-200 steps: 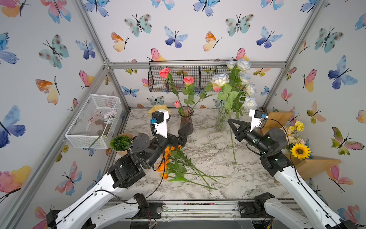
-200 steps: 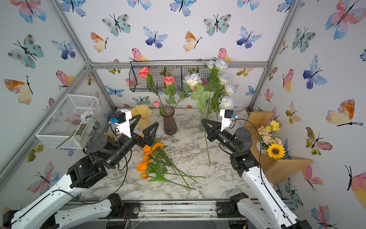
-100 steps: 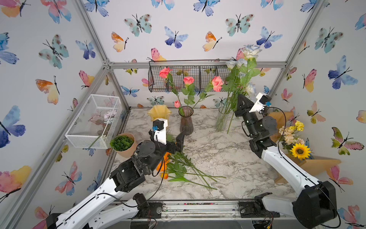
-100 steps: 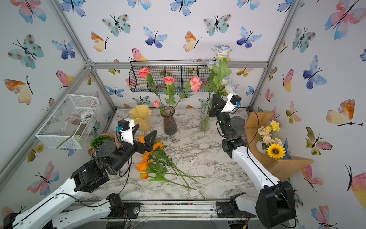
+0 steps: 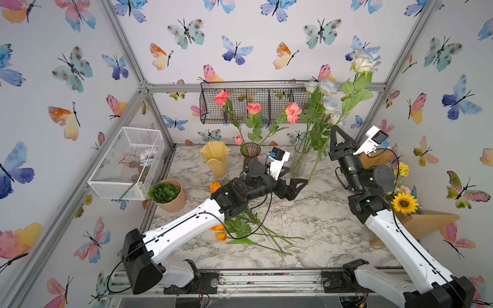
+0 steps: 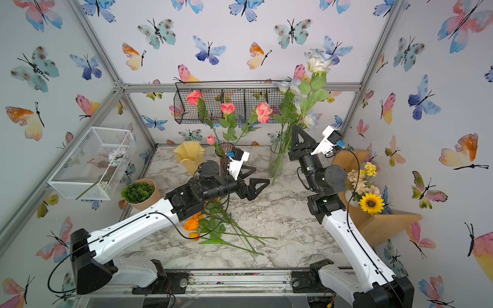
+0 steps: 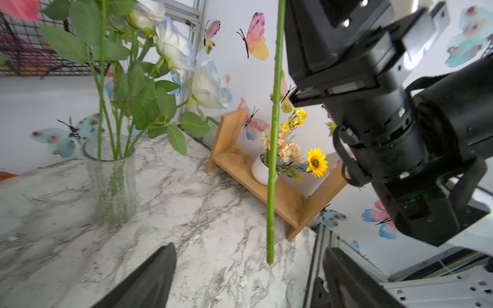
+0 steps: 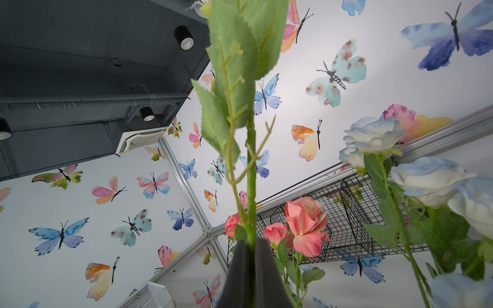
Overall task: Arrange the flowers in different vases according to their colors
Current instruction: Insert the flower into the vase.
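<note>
My right gripper [image 5: 336, 131] [image 8: 251, 246] is shut on the green stem of a white-blue rose [image 5: 364, 62], held upright beside the clear vase [image 5: 300, 160] that holds more white-blue roses [image 5: 324, 88]. The stem's lower end [image 7: 270, 256] hangs well above the table. My left gripper [image 5: 293, 178] [image 7: 248, 280] stands open there, and the stem end touches neither finger. Pink roses [image 5: 253, 108] stand in the purple vase [image 5: 249, 156]. The yellow vase [image 5: 215, 160] holds nothing that I can see. Orange flowers [image 5: 217, 226] lie on the table, partly under my left arm.
A succulent in a tan pot [image 5: 166, 193] and a white wire basket [image 5: 128, 160] sit at the left. A black wire basket [image 5: 253, 104] hangs on the back wall. A wooden shelf [image 5: 426, 224] with a sunflower bouquet [image 5: 404, 204] stands at the right.
My right arm has swung up and raised the white-blue rose upright. My left gripper has left the orange flowers, moved right to the stem's lower end, and its jaws have narrowed slightly.
</note>
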